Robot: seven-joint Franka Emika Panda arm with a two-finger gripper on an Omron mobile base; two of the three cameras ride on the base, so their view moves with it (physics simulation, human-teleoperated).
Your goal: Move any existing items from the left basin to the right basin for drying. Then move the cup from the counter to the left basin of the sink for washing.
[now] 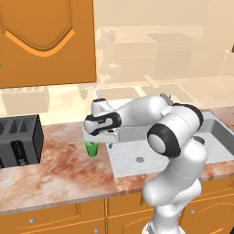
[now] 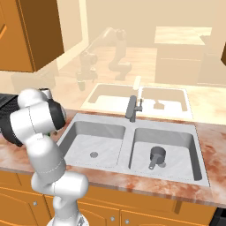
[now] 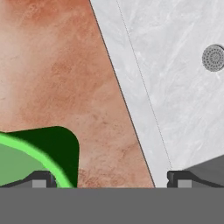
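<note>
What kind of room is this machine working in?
It looks like a home kitchen, computer-rendered: a double sink with a faucet set in a marbled counter, a dark toaster and orange wooden cabinets.

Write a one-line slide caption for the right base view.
Small dark grey handled pot sits in the right basin of the grey double sink; left basin bare.

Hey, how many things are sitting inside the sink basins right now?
1. A dark grey pot sits in the right basin. The left basin holds just its drain; the arm hides part of it in the left base view.
</note>
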